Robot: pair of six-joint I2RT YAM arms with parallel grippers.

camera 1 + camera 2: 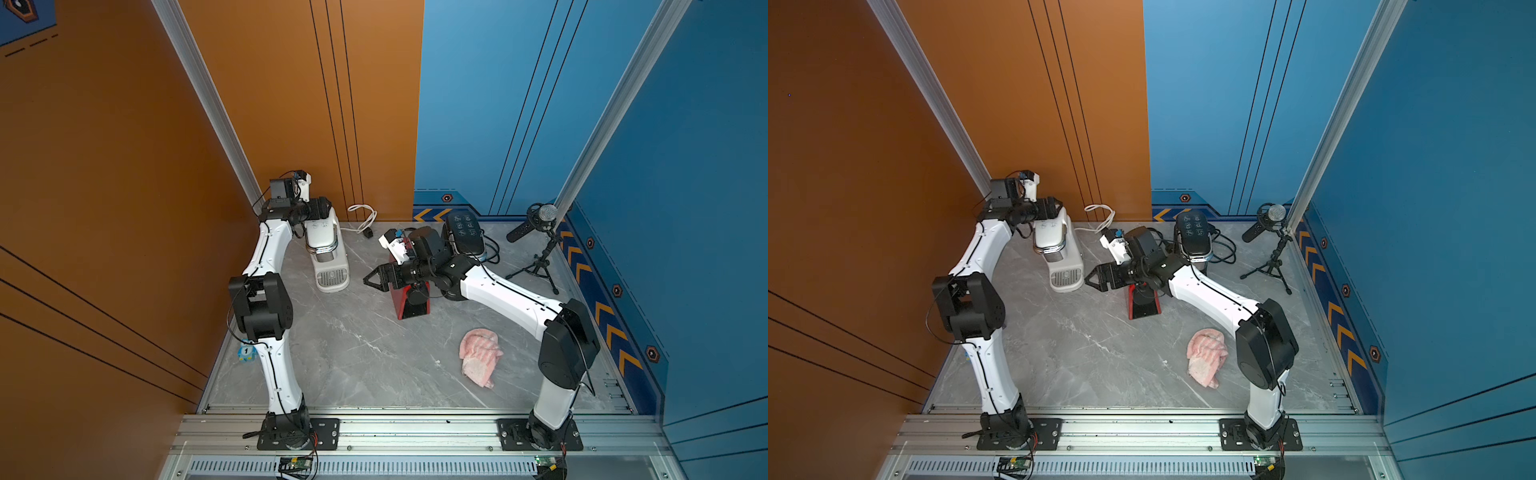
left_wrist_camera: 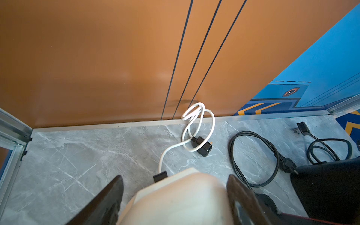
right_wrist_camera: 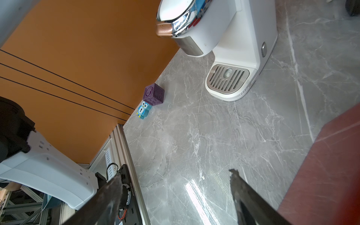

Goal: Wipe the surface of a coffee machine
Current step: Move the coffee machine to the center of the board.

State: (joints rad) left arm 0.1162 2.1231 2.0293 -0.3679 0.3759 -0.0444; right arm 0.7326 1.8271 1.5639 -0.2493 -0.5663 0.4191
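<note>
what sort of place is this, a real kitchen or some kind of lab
Most likely a robot test cell dressed as a kitchen counter: robot arms bolted to an aluminium rail, a tripod microphone, and a white coffee machine on a marble-look tabletop.

White coffee machine [image 1: 328,249] on a grey surface [image 1: 353,353] with white marble veining.
In the right wrist view its lid has a chrome band and a copper-toned tip, and its drip grille is silver. The cloth [image 1: 480,357] is pink with paler stripes. One appliance [image 1: 395,291] is red, another [image 1: 465,230] black. The cube [image 3: 154,94] is purple and the owl block [image 3: 142,112] blue. The orange wall [image 1: 124,166] has thin black lines; the blue wall [image 1: 478,104] has yellow chevrons [image 1: 606,324].
</note>
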